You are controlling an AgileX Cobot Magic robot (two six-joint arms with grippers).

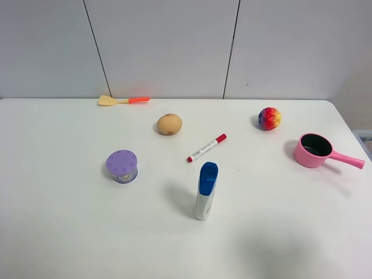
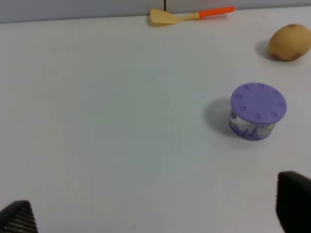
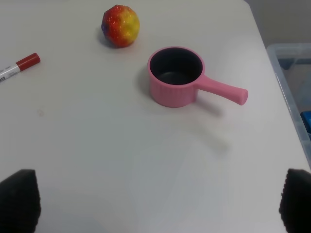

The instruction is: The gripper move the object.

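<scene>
The tan, potato-like object (image 1: 169, 124) lies on the white table (image 1: 70, 232) toward the back, left of centre. It also shows in the left wrist view (image 2: 289, 42), far from the gripper. My left gripper (image 2: 154, 216) is open and empty, with only its dark fingertips (image 2: 294, 208) in view, well short of the object. My right gripper (image 3: 158, 201) is open and empty, its fingertips (image 3: 19, 199) above bare table near the pink pot. Neither arm shows in the exterior high view.
A purple-lidded jar (image 1: 122, 166) stands in front and left of the object. A red marker (image 1: 206, 147) lies to the object's right. A blue-capped bottle (image 1: 206, 190) stands at centre. A rainbow ball (image 1: 269, 118), a pink pot (image 1: 314, 150) and an orange-handled spatula (image 1: 123, 100) are also there.
</scene>
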